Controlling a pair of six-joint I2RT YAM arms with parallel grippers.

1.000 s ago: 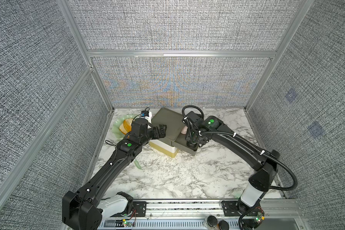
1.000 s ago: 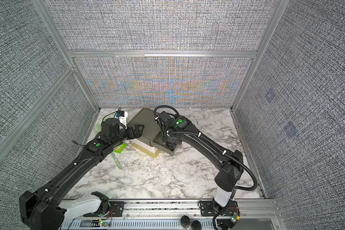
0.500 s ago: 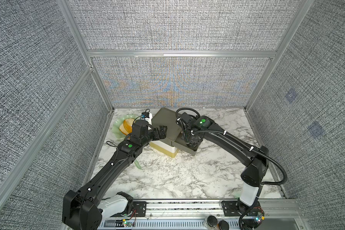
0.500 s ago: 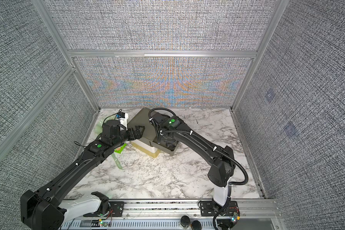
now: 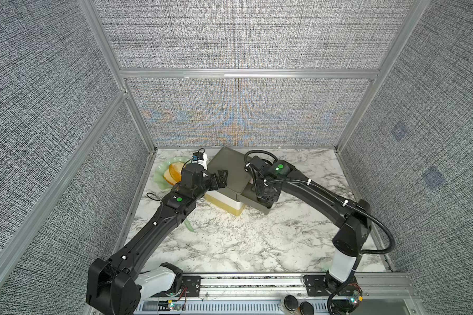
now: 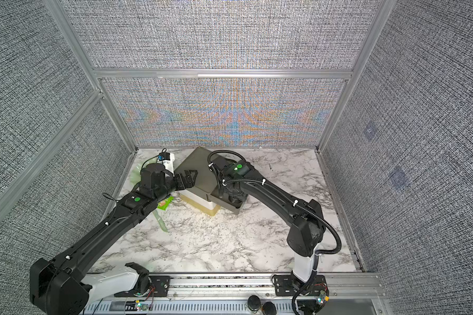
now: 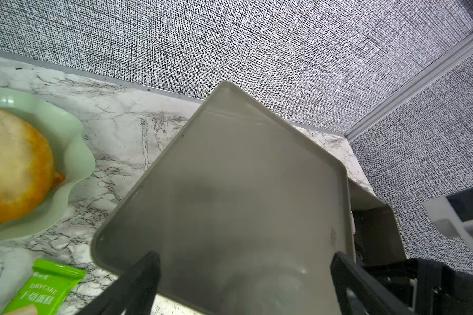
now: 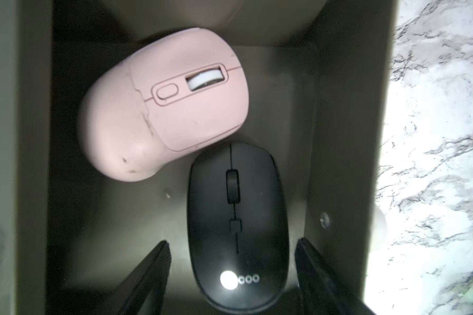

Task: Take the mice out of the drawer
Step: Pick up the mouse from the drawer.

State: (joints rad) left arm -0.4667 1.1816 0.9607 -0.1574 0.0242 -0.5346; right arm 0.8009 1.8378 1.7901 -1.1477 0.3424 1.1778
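Marble desk carries a grey cabinet with its drawer standing pulled out. The left gripper hangs wide open and empty over the cabinet's top. The right gripper reaches down into the drawer, jaws parted to either side of a black mouse with a gap at each flank, gripping nothing. A pink mouse lies just beside it on the drawer floor
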